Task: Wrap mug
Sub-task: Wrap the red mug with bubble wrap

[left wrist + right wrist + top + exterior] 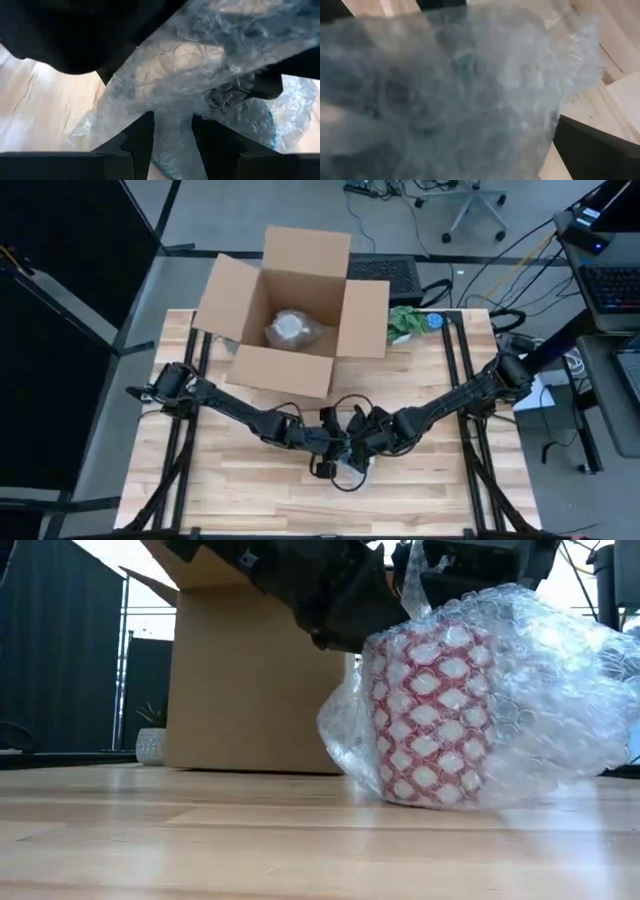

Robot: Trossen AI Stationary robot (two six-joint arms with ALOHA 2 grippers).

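Note:
A red mug with a white pattern (430,720) stands upright on the wooden table, loosely covered in clear bubble wrap (530,690). In the high view the bundle (348,470) lies at the table's middle, under both grippers. My left gripper (172,137) is over it, shut on the wrap. My right gripper (372,432) comes in from the right, close above the bundle. Bubble wrap (470,90) fills its wrist view. My left gripper pinches a stretch of the bubble wrap (172,115) between its two fingers (140,142), coming from above and from the table's left. How many layers it has, I cannot tell. The wrap spreads out beyond the fingers, and the mug's base stays on the table.
An open cardboard box (290,310) stands at the table's far side with another bubble-wrapped bundle (290,330) inside. A small potted plant (405,322) sits to the box's right. Bare wood (250,500) lies toward the near edge.

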